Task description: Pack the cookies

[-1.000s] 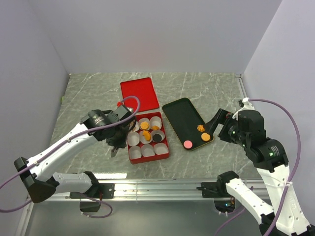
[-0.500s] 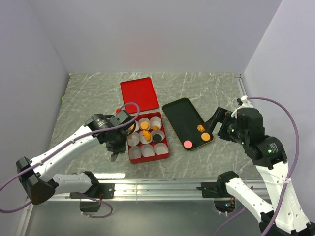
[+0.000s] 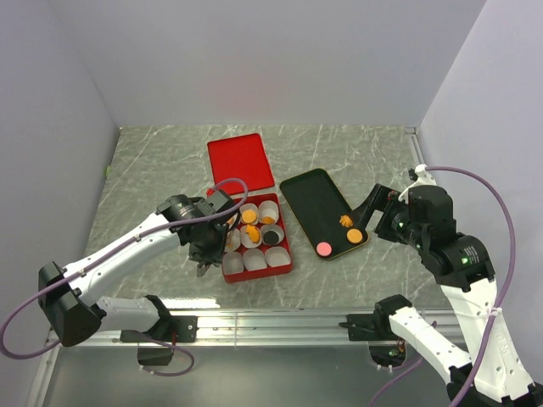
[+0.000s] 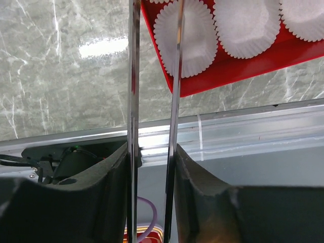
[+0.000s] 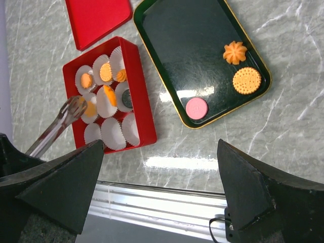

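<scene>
My left gripper (image 3: 204,254) (image 4: 152,157) is partly open, holding metal tongs (image 4: 132,76) (image 5: 61,124). The tongs' tips reach over the left side of the red box (image 3: 257,270) (image 5: 144,116) and touch an orange cookie (image 5: 91,109) in a paper cup; I cannot tell if they grip it. Several more orange cookies (image 5: 105,72) and a dark one (image 5: 127,100) lie in other cups. On the black tray (image 3: 312,197) (image 5: 192,45) lie a pink cookie (image 3: 324,248) (image 5: 196,108), a round orange cookie (image 5: 246,80) and a flower-shaped orange one (image 5: 235,52). My right gripper (image 3: 376,214) (image 5: 159,147) is open and empty, high beside the tray.
The red lid (image 3: 241,159) (image 5: 96,17) lies flat behind the box. The box's front row holds empty white cups (image 4: 185,43). A metal rail (image 3: 271,322) runs along the table's near edge. Walls close in on the left, back and right.
My left arm has moved down, lowering the tongs over the box's left cups. My right arm has shifted slightly and then held still.
</scene>
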